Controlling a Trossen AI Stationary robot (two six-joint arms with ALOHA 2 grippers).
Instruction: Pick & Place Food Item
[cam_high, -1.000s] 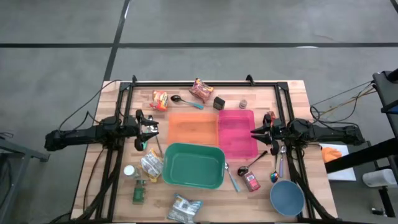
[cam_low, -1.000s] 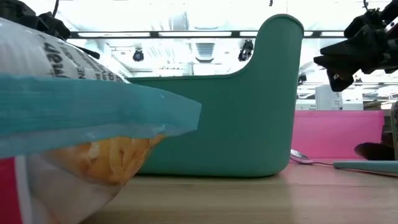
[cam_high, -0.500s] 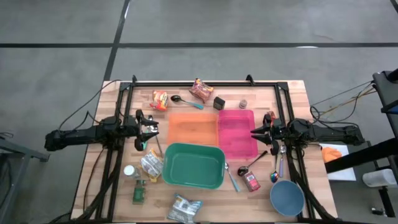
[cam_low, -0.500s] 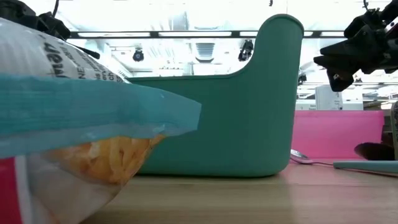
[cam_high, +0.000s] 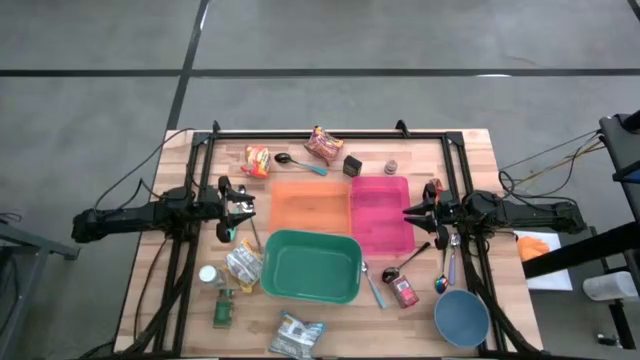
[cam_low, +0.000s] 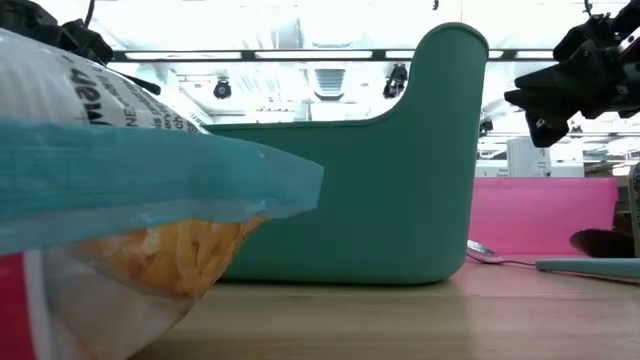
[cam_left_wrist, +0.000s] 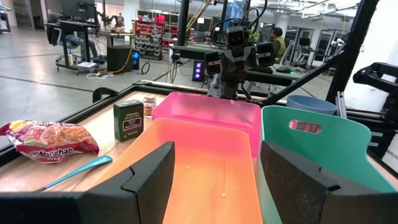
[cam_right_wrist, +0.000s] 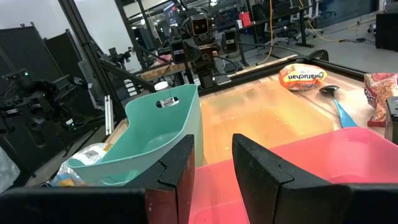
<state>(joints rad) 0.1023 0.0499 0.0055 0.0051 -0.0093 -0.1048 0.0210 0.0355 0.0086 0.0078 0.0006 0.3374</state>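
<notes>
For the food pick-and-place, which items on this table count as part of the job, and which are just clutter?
Job items: orange ramen packet, red snack packet, clear noodle bag, silver pouch; teal tub, orange tray, pink tray.

Lying about: blue bowl, black-headed spoon, small dark box, red can.

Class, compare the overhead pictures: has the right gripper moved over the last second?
No. In the high view the right gripper sits at the same spot by the pink tray's right edge as before, holding nothing.
</notes>
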